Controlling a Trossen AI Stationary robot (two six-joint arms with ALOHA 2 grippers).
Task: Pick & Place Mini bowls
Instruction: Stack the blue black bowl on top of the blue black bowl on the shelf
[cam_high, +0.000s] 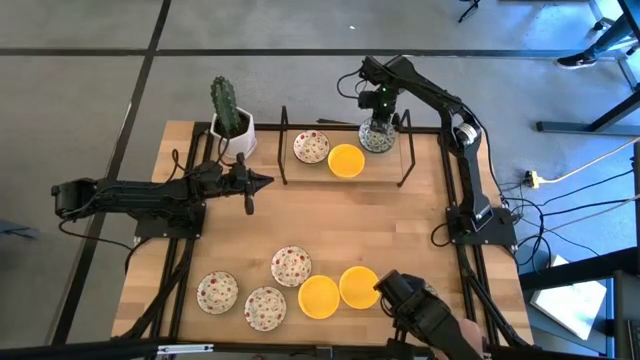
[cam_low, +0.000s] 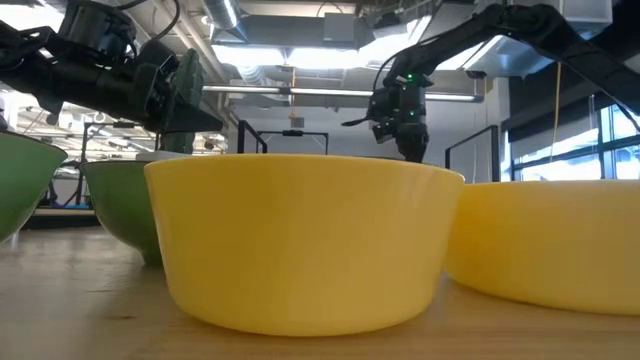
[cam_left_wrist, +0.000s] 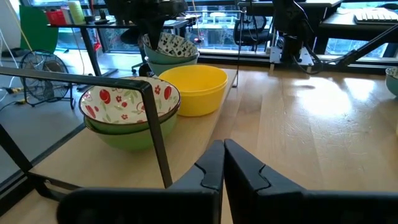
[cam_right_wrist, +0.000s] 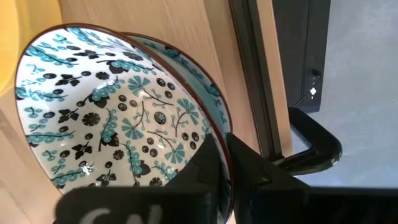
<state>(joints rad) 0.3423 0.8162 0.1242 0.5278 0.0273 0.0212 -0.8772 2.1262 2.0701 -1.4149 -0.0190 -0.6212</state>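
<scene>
The right gripper (cam_right_wrist: 222, 163) pinched the glossy rim of a round blue-patterned bowl (cam_right_wrist: 118, 118). At its 9 o'clock stood a smooth yellow bowl (cam_high: 346, 160). The left gripper (cam_high: 262, 181) was clenched, empty.

- counter (cam_high: 400, 230): pale wood planks, visible grain, smooth satin sheen
- yellow bowls (cam_low: 300, 240): plain glossy glaze, smooth
- teal-patterned bowl (cam_right_wrist: 118, 112) at 1 o'clock: glossy glazed ceramic look, dark rim
- red-floral bowl (cam_left_wrist: 127, 102): shiny glaze inside, green glossy outside
- rack (cam_high: 283, 150) at 12 o'clock: thin black metal rod, matt
- right claw (cam_right_wrist: 222, 171), left claw (cam_left_wrist: 224, 165): matt black plastic fingers
- cactus pot (cam_high: 235, 133) at 11 o'clock: smooth white
</scene>
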